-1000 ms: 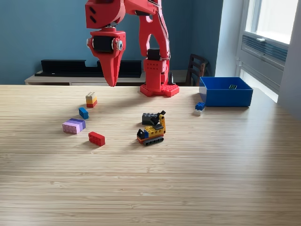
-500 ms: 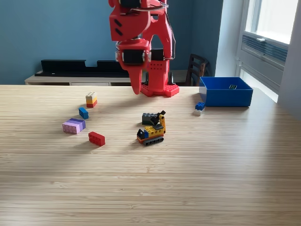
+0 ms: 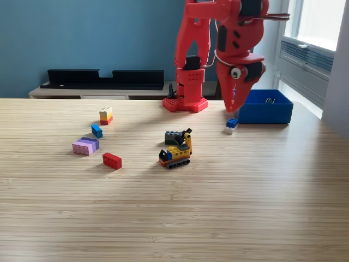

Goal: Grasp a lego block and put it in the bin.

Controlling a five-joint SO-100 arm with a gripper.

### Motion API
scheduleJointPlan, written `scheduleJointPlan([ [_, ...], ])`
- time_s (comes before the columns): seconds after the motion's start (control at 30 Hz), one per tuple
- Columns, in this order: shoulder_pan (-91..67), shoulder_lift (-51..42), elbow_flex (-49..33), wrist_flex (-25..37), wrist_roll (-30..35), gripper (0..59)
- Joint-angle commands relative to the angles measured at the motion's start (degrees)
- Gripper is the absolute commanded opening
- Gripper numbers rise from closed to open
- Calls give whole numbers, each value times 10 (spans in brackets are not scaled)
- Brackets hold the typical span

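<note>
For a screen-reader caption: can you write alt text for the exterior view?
A red robot arm's claw hangs point-down over a wooden table, just left of a blue bin and above a small blue-and-white lego piece. Loose lego blocks lie at the left, a small yellow lego digger mid-table.

No text, brand, number or sign can be read anywhere in the exterior view; inside the bin, on its far wall, there is a small dark label with pale marks, but it is too small to read; the lego blocks and the red arm carry no legible writing.
</note>
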Motion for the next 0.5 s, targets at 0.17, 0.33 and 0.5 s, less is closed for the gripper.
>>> scheduleJointPlan([
  [0.17,-106,64,11,-35,-16,16],
  [0.33,-131,83,10,-35,-34,97],
  [0.5,-145,142,56,-35,-55,178],
])
